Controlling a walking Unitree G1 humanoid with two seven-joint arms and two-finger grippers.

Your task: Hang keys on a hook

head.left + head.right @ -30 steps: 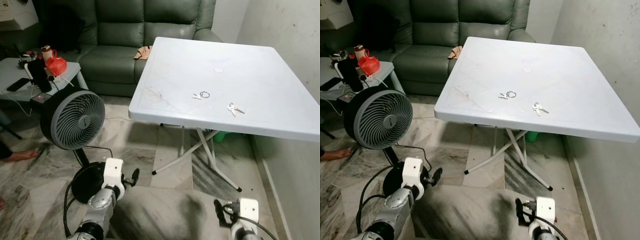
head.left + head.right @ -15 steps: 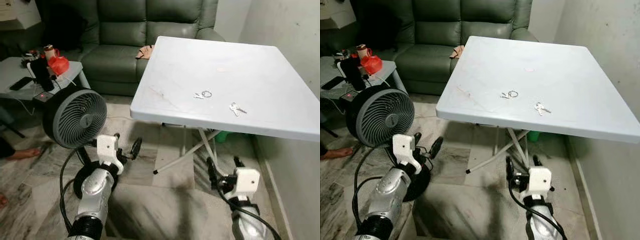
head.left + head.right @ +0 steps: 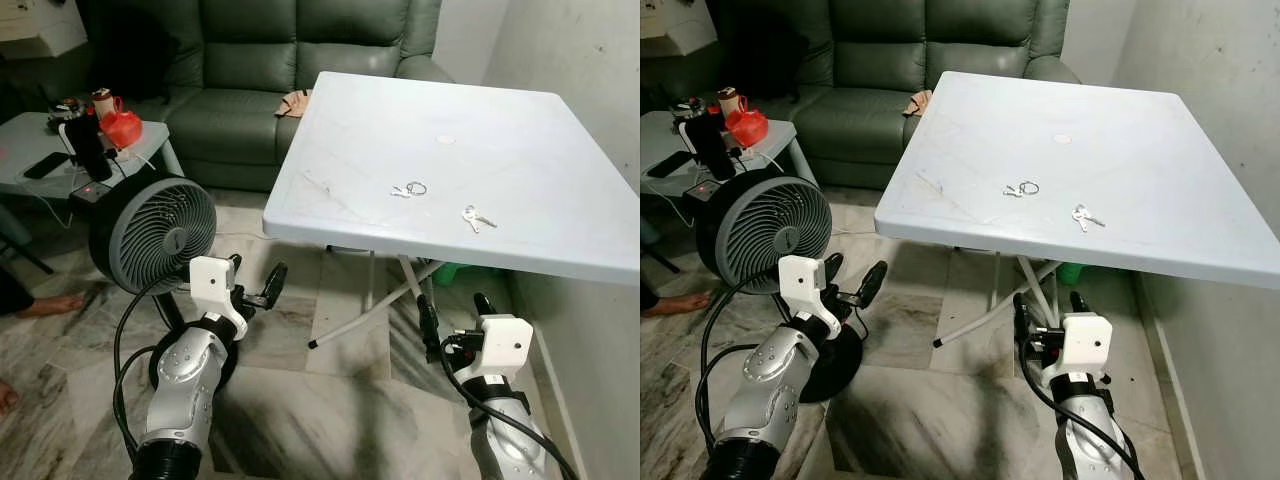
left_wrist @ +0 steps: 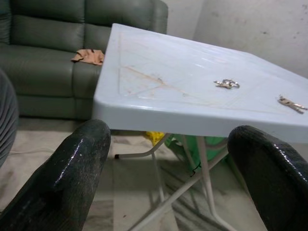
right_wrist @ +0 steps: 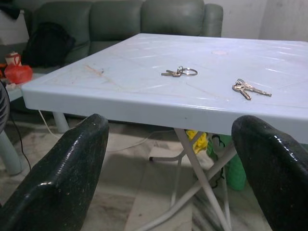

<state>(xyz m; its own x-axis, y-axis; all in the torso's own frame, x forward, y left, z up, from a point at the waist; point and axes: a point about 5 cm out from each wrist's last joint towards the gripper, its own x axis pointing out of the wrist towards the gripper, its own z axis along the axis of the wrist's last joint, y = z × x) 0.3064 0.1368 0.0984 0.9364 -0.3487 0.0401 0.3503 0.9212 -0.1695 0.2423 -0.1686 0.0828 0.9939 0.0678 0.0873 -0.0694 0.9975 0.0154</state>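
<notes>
Two small bunches of keys lie on the white folding table [image 3: 520,110]: a ringed set [image 3: 408,189] near the middle and a second bunch [image 3: 474,216] to its right, closer to the near edge. Both show again in the right wrist view, the ringed set [image 5: 179,72] and the other bunch [image 5: 250,88]. My left gripper [image 3: 254,287] is raised in front of the table's left corner, open, holding nothing. My right gripper [image 3: 452,314] hovers in front of the table's near edge, open and holding nothing.
A grey floor fan [image 3: 152,235] with its cable stands just left of my left arm. Behind are a green sofa [image 3: 260,70] and a side table [image 3: 40,150] with a red object. A wall [image 3: 590,60] runs along the right. A person's foot [image 3: 45,305] rests at far left.
Both arms have risen from a little below the table top's height to a little above it; the right gripper climbed the most. The camera shifted slightly. The keys lie unmoved.
</notes>
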